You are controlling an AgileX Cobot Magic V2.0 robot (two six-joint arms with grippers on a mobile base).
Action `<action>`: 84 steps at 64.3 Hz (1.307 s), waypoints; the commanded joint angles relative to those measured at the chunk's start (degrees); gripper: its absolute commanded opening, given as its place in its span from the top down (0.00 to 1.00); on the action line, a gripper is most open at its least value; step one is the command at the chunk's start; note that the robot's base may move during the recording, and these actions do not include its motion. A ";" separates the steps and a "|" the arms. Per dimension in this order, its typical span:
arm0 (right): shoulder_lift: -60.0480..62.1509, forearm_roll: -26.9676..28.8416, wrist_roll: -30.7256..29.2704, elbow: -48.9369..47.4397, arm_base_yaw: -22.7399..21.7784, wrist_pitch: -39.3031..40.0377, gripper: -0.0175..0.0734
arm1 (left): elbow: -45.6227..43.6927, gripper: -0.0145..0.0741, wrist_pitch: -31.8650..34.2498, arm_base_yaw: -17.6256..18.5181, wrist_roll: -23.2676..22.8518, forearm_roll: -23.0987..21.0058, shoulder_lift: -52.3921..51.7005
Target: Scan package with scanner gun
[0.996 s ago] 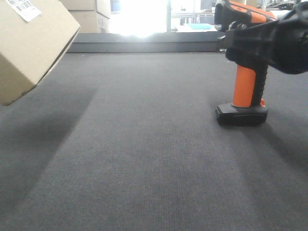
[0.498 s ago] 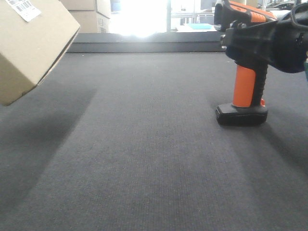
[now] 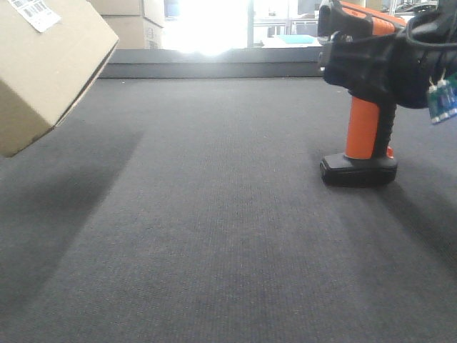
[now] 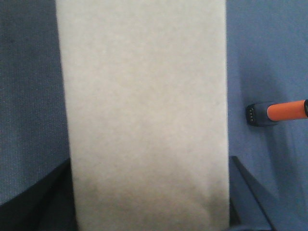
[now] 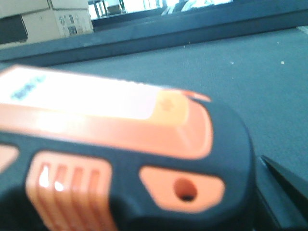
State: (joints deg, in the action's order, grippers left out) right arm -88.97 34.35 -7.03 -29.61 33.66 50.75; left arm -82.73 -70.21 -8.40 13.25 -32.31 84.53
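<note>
The package, a plain tan box with a white barcode label, hangs tilted above the dark mat at the far left. It fills the left wrist view, where my left gripper is shut on it, with dark fingers on either side. The scanner gun stands upright on its black foot at the right. My right gripper reaches around its black and orange head and stands open, one finger just beside the body.
Cardboard boxes are stacked at the back left behind a raised dark ledge. A small blue and white tag dangles from the right arm. Grey mat lies between package and scanner.
My right gripper has slid left, further over the scanner gun's head. The scanner stays standing in place and the package has not moved.
</note>
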 commanded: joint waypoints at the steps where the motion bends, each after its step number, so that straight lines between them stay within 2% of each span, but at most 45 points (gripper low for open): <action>1: -0.11 0.32 0.12 -0.40 0.06 1.12 0.22 | -0.11 0.96 0.25 0.05 -0.31 -0.75 -0.56; 6: -0.11 0.47 0.12 -0.40 0.06 0.34 0.31 | -0.11 0.96 0.25 0.05 -0.31 -0.75 -0.56; 11: -0.11 0.47 0.12 -0.40 0.06 -0.45 0.46 | -0.11 0.96 0.25 0.05 -0.31 -0.75 -0.56; 20: -0.11 0.47 0.12 -0.40 0.06 -0.85 0.80 | -0.11 0.96 0.25 0.05 -0.31 -0.75 -0.56; 28: 0.40 0.47 0.12 -0.40 0.06 -0.58 0.99 | -0.11 0.96 0.25 0.05 -0.31 -0.75 -0.56; 36: 2.54 0.47 -0.98 -0.40 0.06 -0.48 0.98 | -0.11 0.96 0.25 0.05 -0.31 -0.75 -0.56; 43: 6.60 -0.16 -9.02 -1.65 0.06 -3.46 0.98 | -0.11 0.96 0.25 0.05 -0.31 -0.75 -0.56; 54: 12.22 -0.16 -22.46 -8.08 0.06 -17.32 0.98 | -0.11 0.96 0.25 0.05 -0.31 -0.75 -0.56; 72: 13.35 -0.16 -35.42 -20.96 0.06 -33.86 0.98 | -0.11 0.96 0.25 0.05 -0.31 -0.63 -0.56; 84: 12.46 -0.16 -44.58 -23.90 -0.04 -35.23 0.98 | -0.11 0.96 0.25 0.05 -0.31 -0.42 -0.56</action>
State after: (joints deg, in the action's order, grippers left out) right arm -76.65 34.87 -46.60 -51.96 33.78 13.99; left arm -82.73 -70.21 -8.40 13.25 -32.19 84.53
